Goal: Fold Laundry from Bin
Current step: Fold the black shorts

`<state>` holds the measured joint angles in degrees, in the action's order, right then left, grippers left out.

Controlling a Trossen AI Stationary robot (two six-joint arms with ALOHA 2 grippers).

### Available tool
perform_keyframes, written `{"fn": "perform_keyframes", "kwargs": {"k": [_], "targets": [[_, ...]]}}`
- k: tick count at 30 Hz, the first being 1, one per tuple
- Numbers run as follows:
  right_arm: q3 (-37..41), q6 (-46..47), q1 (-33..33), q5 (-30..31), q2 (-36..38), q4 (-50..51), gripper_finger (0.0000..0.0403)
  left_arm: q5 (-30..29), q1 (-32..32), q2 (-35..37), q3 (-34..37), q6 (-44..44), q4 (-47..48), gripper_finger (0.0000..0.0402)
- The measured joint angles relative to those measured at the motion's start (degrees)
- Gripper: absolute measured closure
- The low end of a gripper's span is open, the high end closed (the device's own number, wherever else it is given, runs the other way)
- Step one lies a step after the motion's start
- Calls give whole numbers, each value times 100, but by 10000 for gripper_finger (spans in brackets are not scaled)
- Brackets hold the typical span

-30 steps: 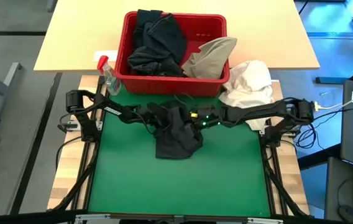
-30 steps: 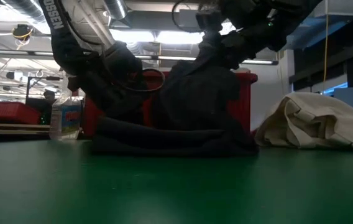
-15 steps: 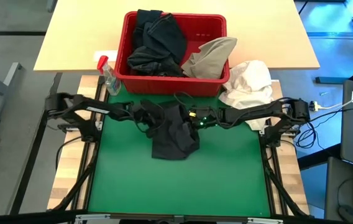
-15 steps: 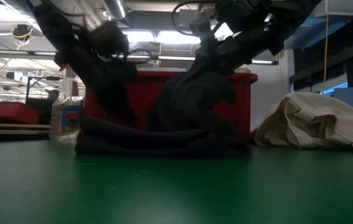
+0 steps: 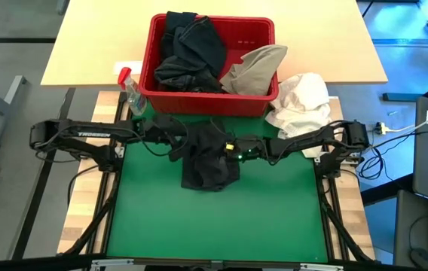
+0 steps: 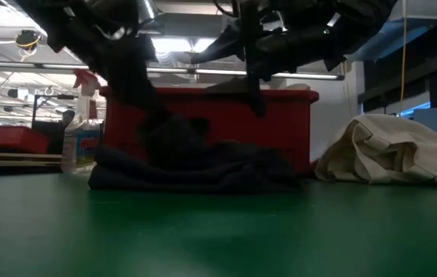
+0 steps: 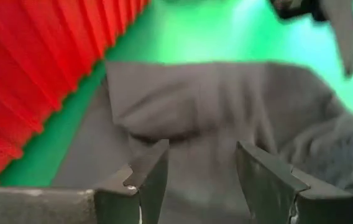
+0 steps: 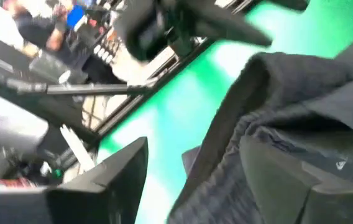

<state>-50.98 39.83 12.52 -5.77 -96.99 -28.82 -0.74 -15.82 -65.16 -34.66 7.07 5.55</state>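
A dark garment [image 5: 210, 162] lies in a crumpled heap on the green mat [image 5: 221, 218], just in front of the red bin [image 5: 263, 34]. The bin holds more dark laundry [image 5: 191, 49] and a khaki piece [image 5: 255, 68] draped over its near rim. My left gripper [image 5: 178, 143] is open at the heap's left side, with the cloth [image 7: 226, 99] showing beyond its fingers. My right gripper [image 5: 227, 146] stands open above the heap's right side, over the cloth [image 8: 270, 112]. In the low view only the right gripper hangs above the heap [image 6: 195, 165]; the left is down at the cloth.
A white cloth bundle [image 5: 301, 102] lies at the mat's far right corner. A clear spray bottle with a red top [image 5: 129, 92] stands left of the bin. The near half of the mat is bare green.
My right gripper has opened and let go of the dark garment; the part it held up has fallen, and the garment now lies as a low heap on the mat. My left gripper is still down at the heap's left side, staying open.
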Motion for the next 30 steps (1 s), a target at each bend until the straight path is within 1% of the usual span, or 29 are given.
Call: {"fn": "perform_keyframes", "kwargs": {"k": [2,5,8,11,14,17,19,22,23,25,26,30], "targets": [[7,-377,26,-71,124,154,138,105,-1,239,-2,135,13,221],[7,-921,146,-86,456,551,138,269,18,557,-2,288,-3,221],[-4,-1412,276,47,672,1117,144,136,24,629,-13,301,-15,221],[-2,-1763,341,242,686,1603,149,-30,54,432,-13,338,-11,221],[-2,-2092,325,532,636,1943,149,-18,106,120,-12,348,4,220],[9,-2254,271,728,543,2288,150,31,44,-195,-12,689,30,209],[9,-2369,256,817,520,2424,150,339,2,-302,-9,1040,186,193],[9,-2484,244,930,520,2529,150,1170,-79,-297,-10,1507,180,167],[9,-2534,244,985,520,2550,150,1288,-129,-267,-26,1679,208,161],[8,-2592,248,1038,520,2525,150,1219,-202,-182,-70,1978,325,152],[9,-2622,251,1064,520,2510,150,1092,-207,-159,-75,2045,412,150],[7,-2686,251,1133,520,2479,150,637,-88,-353,-65,2136,1188,149]]}}
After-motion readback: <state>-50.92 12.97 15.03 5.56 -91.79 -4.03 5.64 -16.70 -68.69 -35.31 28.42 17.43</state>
